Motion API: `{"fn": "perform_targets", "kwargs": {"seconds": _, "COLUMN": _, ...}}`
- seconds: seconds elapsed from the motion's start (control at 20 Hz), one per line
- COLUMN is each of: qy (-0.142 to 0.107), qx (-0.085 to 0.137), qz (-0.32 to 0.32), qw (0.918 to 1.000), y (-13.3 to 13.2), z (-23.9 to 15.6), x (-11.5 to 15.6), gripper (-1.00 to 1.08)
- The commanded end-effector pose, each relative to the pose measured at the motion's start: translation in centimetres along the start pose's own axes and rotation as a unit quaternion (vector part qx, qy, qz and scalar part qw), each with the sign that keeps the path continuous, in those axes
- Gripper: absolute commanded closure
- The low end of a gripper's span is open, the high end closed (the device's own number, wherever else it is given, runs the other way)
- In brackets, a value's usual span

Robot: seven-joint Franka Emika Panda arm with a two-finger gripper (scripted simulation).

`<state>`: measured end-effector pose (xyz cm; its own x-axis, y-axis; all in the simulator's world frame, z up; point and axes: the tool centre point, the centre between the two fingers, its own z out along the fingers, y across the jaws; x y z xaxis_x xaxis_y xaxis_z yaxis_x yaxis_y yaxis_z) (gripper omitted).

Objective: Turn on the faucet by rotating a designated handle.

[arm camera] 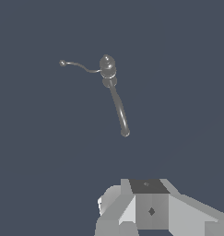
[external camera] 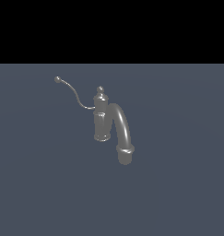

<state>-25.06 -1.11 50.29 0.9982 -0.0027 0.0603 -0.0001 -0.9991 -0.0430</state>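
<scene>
The faucet (external camera: 101,117) is a small grey metal tap standing on the flat grey floor, with a ribbed upright column, a knob finial and a thick arched spout (external camera: 123,131) curving down toward the exterior view's right. The handle (external camera: 74,95) is a thin S-curved lever rising from the column to a small ball at the exterior view's upper left. The wrist view looks down on the faucet (arm camera: 108,67) and the handle (arm camera: 80,66) from well above. My gripper (arm camera: 150,205) shows only as grey blocks at that picture's edge, far from the faucet. Its fingertips are not clear.
The grey floor (external camera: 178,184) spreads flat around the faucet in both views. Nothing else stands on it. A black band fills the exterior view above the floor's far edge.
</scene>
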Motion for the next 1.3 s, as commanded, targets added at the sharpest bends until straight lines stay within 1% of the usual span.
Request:
{"fn": "perform_targets", "kwargs": {"seconds": 0.0, "qy": -0.001, "qx": 0.002, "qz": 0.005, "qw": 1.0, "y": -0.1, "z": 0.1, "x": 0.3, "gripper": 1.08}}
{"fn": "perform_targets", "kwargs": {"seconds": 0.35, "qy": -0.006, "qx": 0.017, "qz": 0.036, "qw": 0.9992, "y": -0.7, "z": 0.9, "x": 2.2, "gripper": 1.08}}
{"fn": "perform_targets", "kwargs": {"seconds": 0.7, "qy": -0.018, "qx": 0.036, "qz": 0.092, "qw": 0.9949, "y": -1.9, "z": 2.6, "x": 5.5, "gripper": 1.08}}
{"fn": "perform_targets", "kwargs": {"seconds": 0.95, "qy": -0.031, "qx": 0.048, "qz": 0.147, "qw": 0.9875, "y": -3.1, "z": 4.5, "x": 8.4, "gripper": 1.08}}
{"fn": "perform_targets", "kwargs": {"seconds": 1.25, "qy": -0.047, "qx": 0.054, "qz": 0.215, "qw": 0.9739, "y": -4.8, "z": 7.2, "x": 11.7, "gripper": 1.08}}
